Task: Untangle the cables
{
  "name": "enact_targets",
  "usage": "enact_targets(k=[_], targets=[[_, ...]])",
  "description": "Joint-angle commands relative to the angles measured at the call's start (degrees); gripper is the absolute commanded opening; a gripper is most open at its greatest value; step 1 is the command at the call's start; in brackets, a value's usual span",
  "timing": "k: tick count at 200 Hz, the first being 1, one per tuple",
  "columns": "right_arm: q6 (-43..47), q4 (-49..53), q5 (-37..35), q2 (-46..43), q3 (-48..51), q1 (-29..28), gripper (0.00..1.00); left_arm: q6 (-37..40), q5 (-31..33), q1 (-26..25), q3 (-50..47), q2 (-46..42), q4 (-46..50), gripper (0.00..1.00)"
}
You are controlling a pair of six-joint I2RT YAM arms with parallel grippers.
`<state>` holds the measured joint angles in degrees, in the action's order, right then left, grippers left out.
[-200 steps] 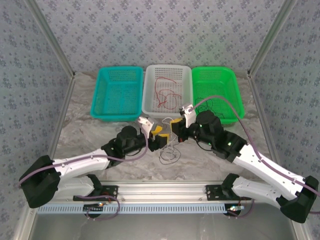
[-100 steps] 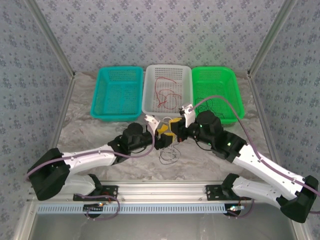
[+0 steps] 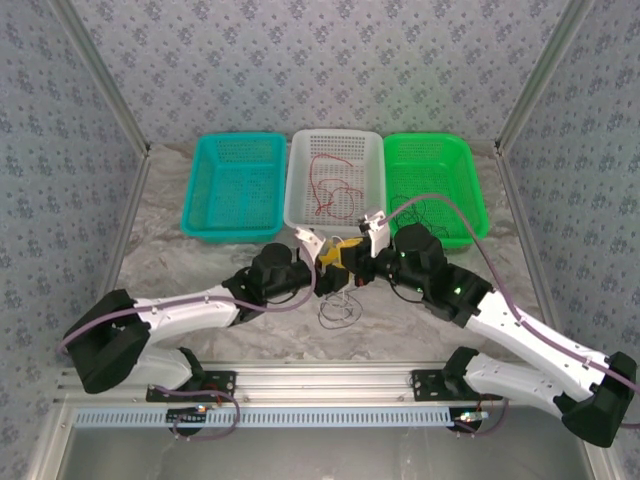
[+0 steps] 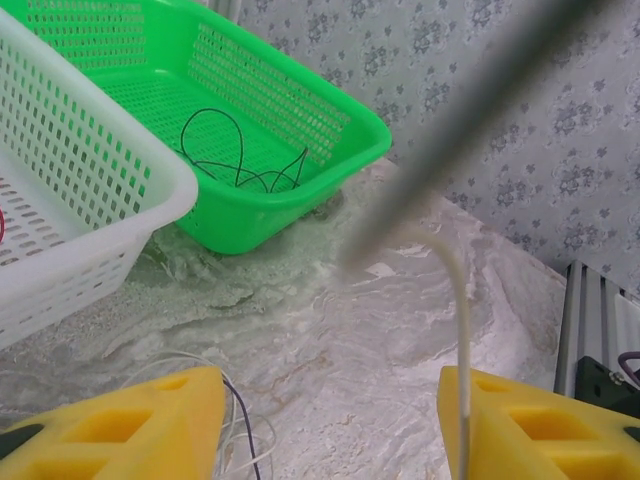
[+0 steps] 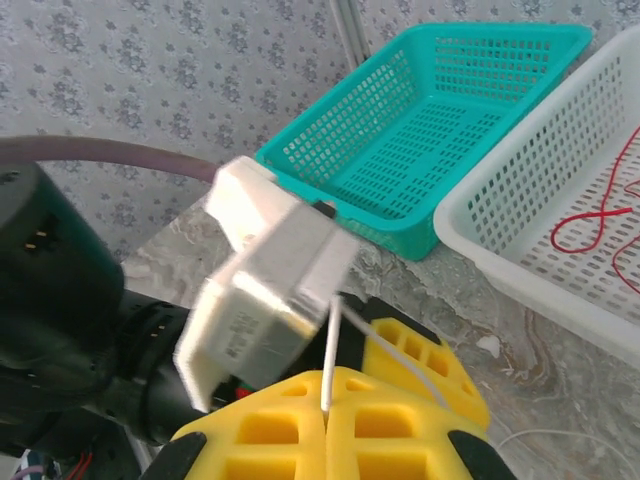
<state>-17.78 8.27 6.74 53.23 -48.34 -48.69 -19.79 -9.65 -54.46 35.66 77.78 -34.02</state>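
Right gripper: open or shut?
Shut: in the right wrist view the right gripper's yellow fingers meet, pinching a white cable between them.

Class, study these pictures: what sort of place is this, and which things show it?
Most likely a robot lab cell: a left arm and right arm bolted to a metal rail, patterned panels walling in the table, plus a teal basket, white basket and green basket in a row.

Pale marbled tabletop (image 4: pixel 300 330) lies under the left gripper (image 4: pixel 330 425); grey floral wallpaper (image 4: pixel 560 120) stands beyond it, evenly lit.
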Motion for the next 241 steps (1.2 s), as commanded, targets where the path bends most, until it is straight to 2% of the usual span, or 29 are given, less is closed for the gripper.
enact_targets(k=[1,106,150,159,177,185,208,241], targets=[[-0.9,-2.9,1.8,-1.3,0.0,-0.4,0.00,-0.2,-1.1,-0.4,3.7,2.3,0.5,0.57],[4.4,2.9,-2.9,-5.9,-5.7,0.4,0.00,-0.8,0.5,-0.8,4.3,8.5,4.9,0.54],[6.3,6.2,-4.4,-6.3,-7.8,0.8,0.00,-1.0,2.1,-0.8,3.0,7.5,4.8,0.53],[6.5,6.9,-4.2,-6.3,-8.2,1.1,0.00,-1.0,2.4,-0.8,2.6,6.8,4.7,0.48],[6.4,8.2,-4.4,-6.5,-8.3,1.4,0.00,-0.7,3.7,-0.8,1.9,5.1,5.2,0.31],[6.4,8.6,-4.6,-6.7,-8.0,1.5,0.00,-0.4,4.3,-0.8,1.6,4.4,5.5,0.26],[6.3,10.3,-4.4,-7.3,-7.2,2.0,0.04,0.7,6.4,-0.8,0.9,1.7,7.8,0.21],[6.0,14.5,-4.0,-7.8,-6.7,2.9,0.03,2.8,9.3,-0.8,0.5,-2.0,11.5,0.12]])
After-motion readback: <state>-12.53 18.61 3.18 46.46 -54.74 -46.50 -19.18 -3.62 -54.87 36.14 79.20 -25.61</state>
